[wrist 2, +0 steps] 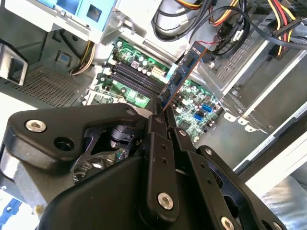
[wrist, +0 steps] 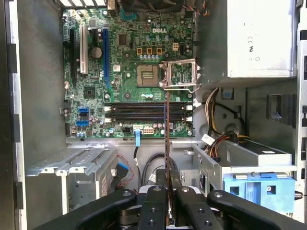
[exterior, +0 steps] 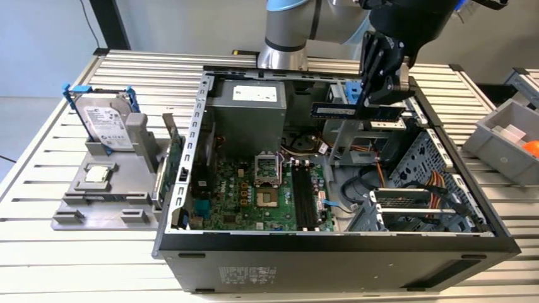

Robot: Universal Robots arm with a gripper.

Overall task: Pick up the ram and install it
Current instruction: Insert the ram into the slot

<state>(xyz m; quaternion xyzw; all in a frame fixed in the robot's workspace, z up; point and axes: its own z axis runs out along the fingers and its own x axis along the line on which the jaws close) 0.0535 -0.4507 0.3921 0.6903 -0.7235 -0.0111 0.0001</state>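
My gripper [exterior: 377, 108] hangs over the open computer case [exterior: 337, 243], above its far right part, shut on the ram [exterior: 344, 111]. The ram is a thin blue-green stick and juts level from the fingers toward the exterior view's left. In the second wrist view the ram [wrist 2: 183, 75] sticks out from the closed fingers [wrist 2: 154, 125] over the motherboard. The first wrist view has the ram [wrist: 167, 139] edge-on as a thin line, gripper [wrist: 167, 187] below it. That line crosses the long black memory slots [wrist: 144, 112], which lie on the green motherboard [exterior: 244, 196].
A silver power supply [exterior: 251, 104] fills the case's far corner. Cables and drive cages [exterior: 421, 202] crowd the case's right side. A green card with a metal bracket [exterior: 174, 167] and a hard drive [exterior: 110, 123] stand in a grey holder on the left. A grey bin [exterior: 509, 136] sits at the right.
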